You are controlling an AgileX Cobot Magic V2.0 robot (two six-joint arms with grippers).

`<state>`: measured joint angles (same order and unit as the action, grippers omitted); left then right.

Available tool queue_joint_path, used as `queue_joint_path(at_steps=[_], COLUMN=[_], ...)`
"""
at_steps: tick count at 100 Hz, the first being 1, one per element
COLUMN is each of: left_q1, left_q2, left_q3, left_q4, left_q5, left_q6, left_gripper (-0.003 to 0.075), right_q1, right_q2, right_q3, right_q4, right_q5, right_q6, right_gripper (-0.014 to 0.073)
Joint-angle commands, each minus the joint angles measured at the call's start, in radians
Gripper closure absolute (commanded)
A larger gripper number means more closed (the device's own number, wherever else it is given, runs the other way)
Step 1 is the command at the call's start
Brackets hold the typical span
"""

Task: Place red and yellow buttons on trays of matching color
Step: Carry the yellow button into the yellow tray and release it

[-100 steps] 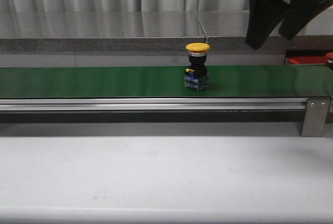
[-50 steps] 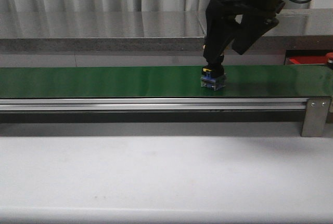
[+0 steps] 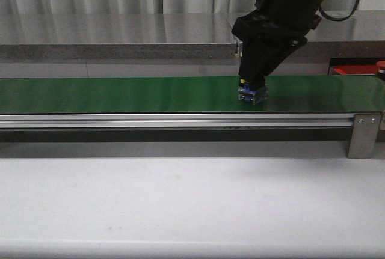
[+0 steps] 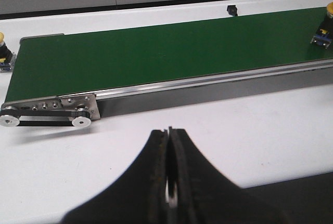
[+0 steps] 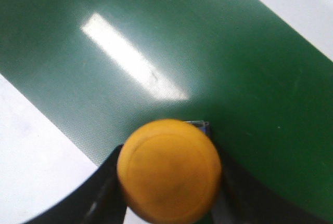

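My right gripper [image 3: 252, 82] is down over the long green conveyor belt [image 3: 120, 94], its black fingers [image 5: 101, 193] pressed against either side of the yellow mushroom-capped push button [image 5: 169, 169]. In the right wrist view the round yellow cap fills the space between the two fingers, so I am clamped on it just below the cap. From the front my arm covers the cap completely; only the button's blue and black base [image 3: 252, 93] shows beneath the fingertips, sitting on the belt, and I cannot tell whether it has lifted off the surface.

My left gripper [image 4: 169, 182] hangs over the white tabletop [image 4: 218, 130] in front of the belt, its two dark fingers together with only a thin seam between them, holding nothing.

In the left wrist view the same yellow button [image 4: 323, 26] appears tiny at the edge of the frame, partly cut off. At the opposite end of the belt, beyond its silver roller bracket [image 4: 62, 110], a second yellow-capped button [image 4: 4, 47] stands on the white surface, also cropped by the frame edge.

At the far right of the front view a bright red shallow tray [image 3: 349, 68] peeks out behind the belt, mostly hidden, and a small red-orange round piece [image 3: 381, 65] sits at the frame edge, too cut off to make out.
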<state>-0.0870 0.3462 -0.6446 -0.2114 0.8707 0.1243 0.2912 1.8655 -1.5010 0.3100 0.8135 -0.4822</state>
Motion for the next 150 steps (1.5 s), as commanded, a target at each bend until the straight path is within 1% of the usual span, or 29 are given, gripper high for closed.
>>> queue_joint_path(at_steps=[1, 9, 18, 30, 43, 57, 80, 96, 110, 127, 150], left_q1=[-0.008, -0.008, -0.008, -0.008, -0.008, -0.008, -0.008, -0.008, -0.008, -0.008, -0.008], left_q2=[0.011, 0.011, 0.011, 0.011, 0.011, 0.011, 0.011, 0.011, 0.011, 0.011, 0.011], left_q3=[-0.026, -0.026, -0.026, -0.026, -0.026, -0.026, -0.026, -0.026, -0.026, -0.026, -0.026], left_q4=[-0.02, -0.02, -0.02, -0.02, -0.02, -0.02, -0.02, -0.02, -0.02, -0.02, -0.02], left_q5=[-0.068, -0.068, -0.068, -0.068, -0.068, -0.068, -0.068, -0.068, -0.068, -0.068, -0.068], left_q6=[-0.007, -0.007, -0.007, -0.007, -0.007, -0.007, -0.007, -0.007, -0.007, -0.007, -0.007], left_gripper=[0.0741, 0.0741, 0.0741, 0.0741, 0.0741, 0.0741, 0.0741, 0.0741, 0.0741, 0.0741, 0.0741], right_q1=[-0.002, -0.003, -0.012, -0.043, -0.1, -0.192, -0.389, -0.53, -0.617, -0.654, -0.655], right_q2=[-0.062, -0.08, -0.121, -0.197, -0.273, -0.363, -0.478, -0.494, -0.493, -0.493, -0.47], right_q3=[-0.037, -0.034, -0.006, 0.074, 0.165, 0.268, 0.386, 0.449, 0.511, 0.572, 0.596], right_q4=[0.03, 0.03, 0.03, 0.028, 0.028, 0.028, 0.028, 0.029, 0.032, 0.037, 0.036], right_q5=[-0.047, -0.046, -0.078, -0.133, -0.145, -0.168, -0.175, -0.195, -0.24, -0.291, -0.354], right_q6=[-0.003, 0.014, 0.056, 0.097, 0.126, 0.153, 0.167, 0.172, 0.175, 0.175, 0.175], right_gripper=[0.056, 0.0567, 0.0567, 0.0567, 0.0567, 0.0567, 0.0567, 0.0567, 0.0567, 0.0567, 0.0567])
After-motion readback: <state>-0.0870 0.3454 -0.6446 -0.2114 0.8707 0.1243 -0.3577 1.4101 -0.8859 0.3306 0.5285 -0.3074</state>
